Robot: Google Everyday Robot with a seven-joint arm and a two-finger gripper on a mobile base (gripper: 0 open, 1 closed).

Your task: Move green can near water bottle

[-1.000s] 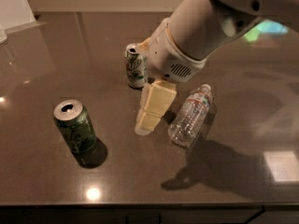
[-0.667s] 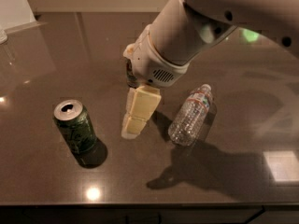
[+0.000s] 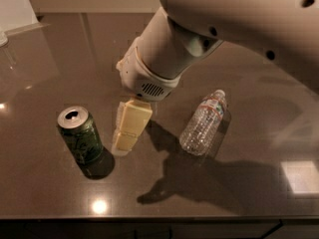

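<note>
**Gripper between can and bottle on a dark countertop**

Gripper [image 3: 124,142], cream-coloured and two-fingered, hangs from a bulky white robot arm [image 3: 199,29] that enters from the upper right. From left to right, a dark green aluminium soda can [image 3: 79,141] with pale swirl markings and a silver top stands upright on the glossy dark brown countertop [image 3: 45,193], left of centre. Just beside it to the right, with a narrow gap of bare surface showing, the gripper points down and slightly leftward, its tip low over the counter. Nothing is seen in its grasp, and how far it is open cannot be told from this angle. Farther right, well apart from the can, a small clear ribbed plastic water bottle [image 3: 203,126] lies on its side, its white cap and red-and-white label band pointing towards the upper right. The arm's shadow falls on the counter below the bottle.
</note>
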